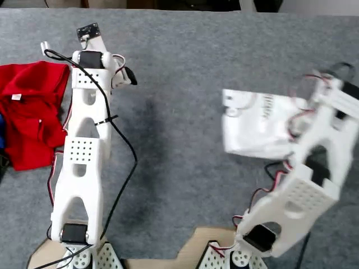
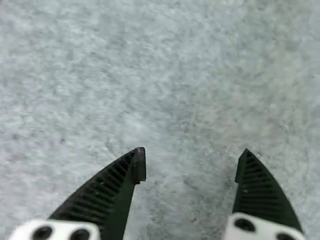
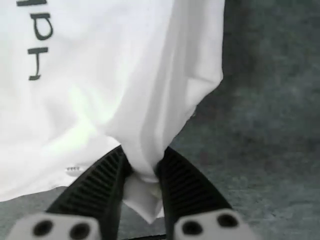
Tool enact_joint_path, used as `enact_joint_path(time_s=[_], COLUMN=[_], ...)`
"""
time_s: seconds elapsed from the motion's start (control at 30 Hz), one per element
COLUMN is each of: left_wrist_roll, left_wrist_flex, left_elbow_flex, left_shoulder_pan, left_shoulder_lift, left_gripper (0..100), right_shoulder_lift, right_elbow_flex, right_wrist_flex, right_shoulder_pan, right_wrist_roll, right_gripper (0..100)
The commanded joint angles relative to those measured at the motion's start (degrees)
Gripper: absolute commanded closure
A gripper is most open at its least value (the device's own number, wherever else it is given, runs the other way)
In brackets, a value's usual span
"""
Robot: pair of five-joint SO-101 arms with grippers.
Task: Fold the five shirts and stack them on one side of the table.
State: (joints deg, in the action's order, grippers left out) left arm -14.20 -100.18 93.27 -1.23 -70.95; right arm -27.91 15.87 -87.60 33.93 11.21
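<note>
Right gripper (image 3: 144, 155) is clamped on a bunched edge of the white shirt (image 1: 255, 129), at 3 o'clock on the table (image 1: 185, 73). Shirt long axis runs roughly 9–3. Left gripper (image 2: 193, 152) has jaws wide over bare table at 11 o'clock. Red shirt (image 1: 33, 112) lies crumpled at 9 o'clock.

Robotics lab bench by the look of it, table (image 1: 185, 84) covered in grey felt, white perforated left arm (image 1: 81, 162) and right arm (image 1: 303, 196) fixed to a wooden board (image 1: 188, 259) at the table's near edge, bare motor (image 1: 74, 232) and loose cable (image 1: 135, 159) in the open
</note>
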Motion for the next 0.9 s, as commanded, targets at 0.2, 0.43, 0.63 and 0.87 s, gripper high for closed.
enact_joint_path(time_s=[0.2, 0.43, 0.63, 0.87], left_wrist_roll=[0.4, 0.4, 0.4, 6.0], left_wrist_flex=[-0.5, -0.5, -0.5, -0.5], left_elbow_flex=[2.3, 2.3, 2.3, 2.3], left_shoulder_pan=[-2.2, -2.0, -2.1, -2.9], left_shoulder_lift=[4.1, 7.6, 10.5, 10.9], left_gripper=[70, 70, 70, 75], right_shoulder_lift=[4.3, 4.3, 4.3, 2.8], right_elbow_flex=[2.7, 2.7, 2.7, 2.5], right_wrist_flex=[-0.4, 0.1, 0.2, -1.2], right_shoulder_pan=[24.3, 37.8, 45.8, 48.6], right_wrist_roll=[13.5, 25.2, 33.8, 37.5], right_gripper=[99.4, 99.4, 99.4, 93.1])
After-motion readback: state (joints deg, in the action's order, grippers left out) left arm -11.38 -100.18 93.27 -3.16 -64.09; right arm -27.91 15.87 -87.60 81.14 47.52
